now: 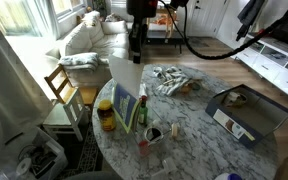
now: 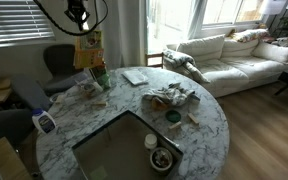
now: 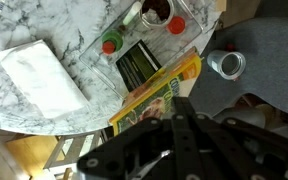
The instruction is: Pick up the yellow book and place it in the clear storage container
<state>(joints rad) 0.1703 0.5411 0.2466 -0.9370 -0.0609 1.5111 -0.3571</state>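
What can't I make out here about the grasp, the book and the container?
- Grip contact: in the wrist view the dark, blurred gripper covers where it pinches the yellow book.
- Book's cover picture: too small and blurred in every view.
- Clear storage container: near side cut off by the bottom edge in an exterior view; what lies in it is too small to name.

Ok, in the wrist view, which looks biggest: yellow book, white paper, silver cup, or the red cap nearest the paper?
Largest: white paper and yellow book, about alike; the book is nearer and partly hidden.
Then the silver cup.
Smallest: that red cap.
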